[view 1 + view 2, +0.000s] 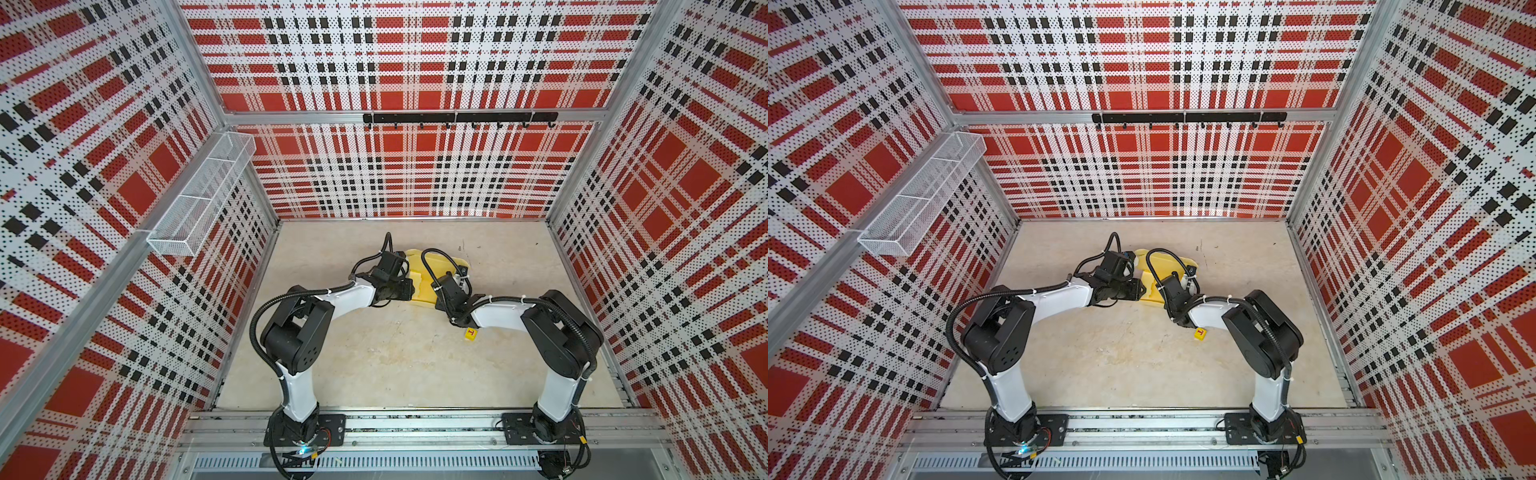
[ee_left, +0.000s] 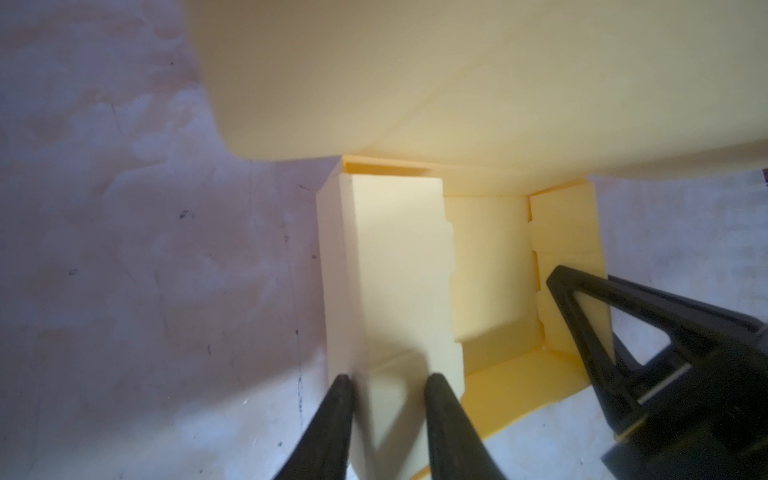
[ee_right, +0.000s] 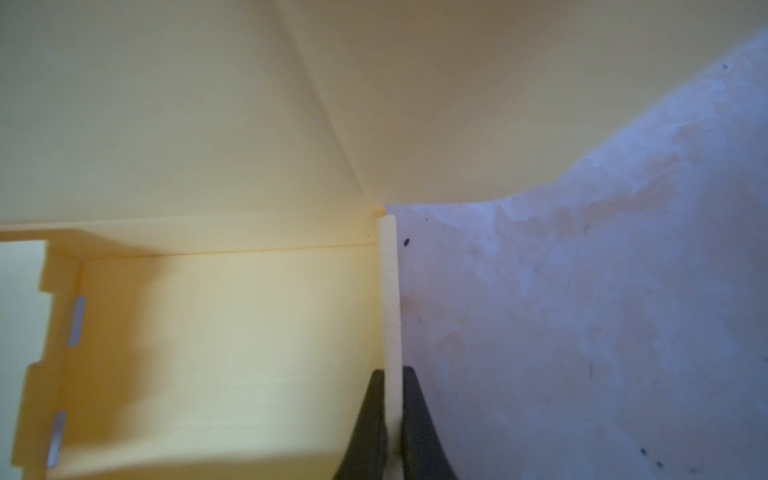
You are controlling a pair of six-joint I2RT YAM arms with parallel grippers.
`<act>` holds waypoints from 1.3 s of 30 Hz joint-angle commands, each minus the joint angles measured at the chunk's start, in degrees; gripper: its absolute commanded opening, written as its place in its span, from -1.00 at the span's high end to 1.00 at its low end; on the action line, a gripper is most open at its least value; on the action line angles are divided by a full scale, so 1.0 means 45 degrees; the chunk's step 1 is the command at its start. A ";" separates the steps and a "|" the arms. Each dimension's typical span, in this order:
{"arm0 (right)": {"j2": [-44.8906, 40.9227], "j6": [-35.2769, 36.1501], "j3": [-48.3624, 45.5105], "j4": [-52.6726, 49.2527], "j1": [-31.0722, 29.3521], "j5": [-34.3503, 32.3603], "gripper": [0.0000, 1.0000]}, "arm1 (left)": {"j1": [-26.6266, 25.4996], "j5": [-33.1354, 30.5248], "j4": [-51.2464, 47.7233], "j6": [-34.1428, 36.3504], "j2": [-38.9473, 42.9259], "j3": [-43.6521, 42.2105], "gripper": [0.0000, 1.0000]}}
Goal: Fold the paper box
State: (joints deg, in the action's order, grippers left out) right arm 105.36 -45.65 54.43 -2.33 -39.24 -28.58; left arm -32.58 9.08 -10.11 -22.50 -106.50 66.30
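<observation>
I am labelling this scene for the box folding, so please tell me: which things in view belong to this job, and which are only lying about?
Belong to the job:
- paper box
- left gripper, around one wall
- right gripper, pinching another wall

Only lying about:
- small yellow cube
- wire basket
- hook rail

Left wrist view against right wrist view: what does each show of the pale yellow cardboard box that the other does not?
Only left wrist: the left gripper straddling a folded-in wall with notched tabs, and the right gripper at the opposite wall. Only right wrist: that gripper shut on the wall's thin edge, and two slots along the floor crease. Both: the pale yellow cardboard box, its raised lid flap, the stained table.
</observation>
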 commanded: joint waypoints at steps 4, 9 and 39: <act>0.0097 -0.0073 0.0053 0.0683 -0.0099 0.0061 1.00 | -0.0317 -0.0969 -0.0825 0.0368 -0.0561 0.0584 0.44; 0.0083 -0.0110 0.0054 0.0631 -0.0101 0.0088 1.00 | -0.0614 -0.1606 -0.1581 0.0827 -0.0803 0.1060 0.45; 0.0120 -0.0110 0.0078 0.0656 -0.0089 0.0097 1.00 | -0.1286 -0.3432 -0.2911 -0.1445 -0.1565 0.1867 0.63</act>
State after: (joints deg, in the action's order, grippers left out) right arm 105.36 -45.43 54.41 -1.93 -39.31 -28.38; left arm -37.23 -5.26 -21.98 -27.09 -112.07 73.23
